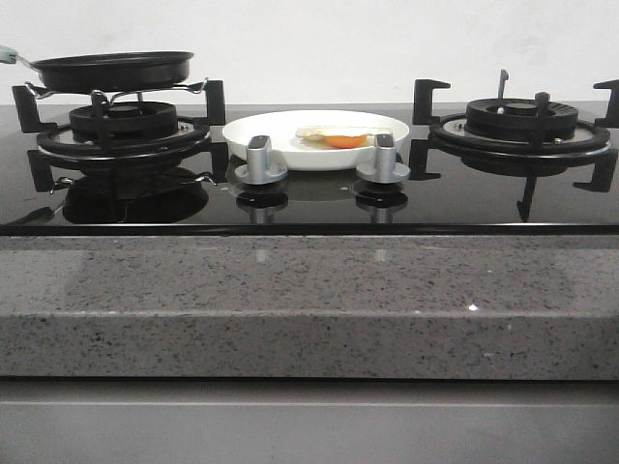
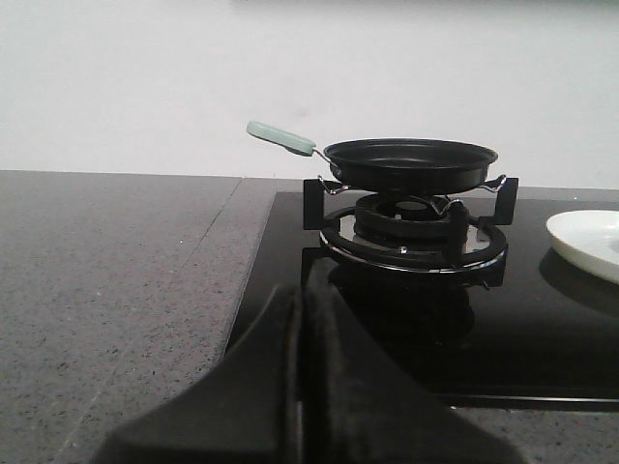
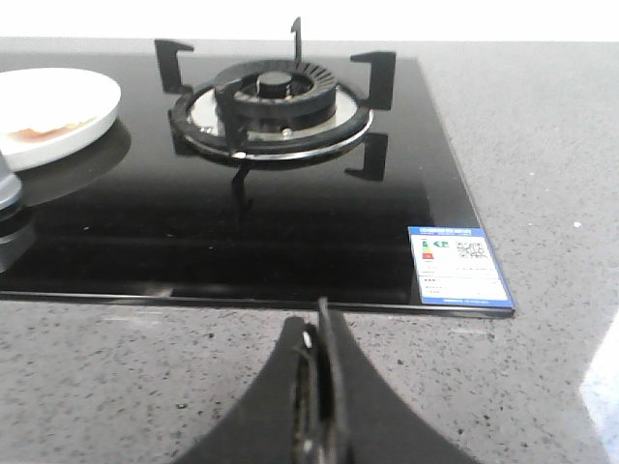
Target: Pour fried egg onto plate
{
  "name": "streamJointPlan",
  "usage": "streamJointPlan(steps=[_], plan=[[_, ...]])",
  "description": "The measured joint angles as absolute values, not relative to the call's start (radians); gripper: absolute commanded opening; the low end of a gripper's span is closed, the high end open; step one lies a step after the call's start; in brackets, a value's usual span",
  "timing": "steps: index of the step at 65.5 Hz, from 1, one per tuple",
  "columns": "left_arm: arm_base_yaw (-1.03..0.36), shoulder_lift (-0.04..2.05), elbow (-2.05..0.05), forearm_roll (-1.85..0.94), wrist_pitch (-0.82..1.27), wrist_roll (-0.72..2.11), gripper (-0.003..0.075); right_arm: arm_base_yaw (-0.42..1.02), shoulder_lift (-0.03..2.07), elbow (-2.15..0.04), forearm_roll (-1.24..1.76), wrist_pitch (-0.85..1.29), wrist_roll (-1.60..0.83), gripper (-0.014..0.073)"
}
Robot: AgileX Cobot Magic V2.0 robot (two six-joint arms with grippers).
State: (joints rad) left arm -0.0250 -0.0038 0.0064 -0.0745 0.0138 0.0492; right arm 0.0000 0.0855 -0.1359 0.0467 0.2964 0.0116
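Seemingly I'm finished — the fried egg [image 1: 334,137] lies on the plate [image 1: 392,147], the pan [image 1: 114,71] sits on its burner, both jaws pressed together, empty.

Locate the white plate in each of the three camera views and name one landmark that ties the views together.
Front view: the plate sits mid-frame between the two burners, behind the knobs, with the fried egg on it.
Left wrist view: only its edge shows at the right border, beside the frying pan.
Right wrist view: partly cut off at the upper left.
Shared landmark: the black glass hob.
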Motion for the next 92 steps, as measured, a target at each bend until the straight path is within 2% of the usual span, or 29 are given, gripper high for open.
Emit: streamJointPlan(steps=[10,19,92], plan=[[-0.025,-0.004,0.006,-0.074,0.014,0.049,-0.0020,-0.003,0.010,0.003,0.047,0.133,0.010,-0.0105],[-0.025,-0.004,0.006,-0.074,0.012,0.049,-0.0020,-0.003,-0.009,0.026,0.047,0.097,0.010,-0.0105],[-0.025,-0.004,0.006,-0.074,0.012,0.049,-0.0020,-0.035,-0.010,0.028,0.047,0.090,0.010,-0.0105]])
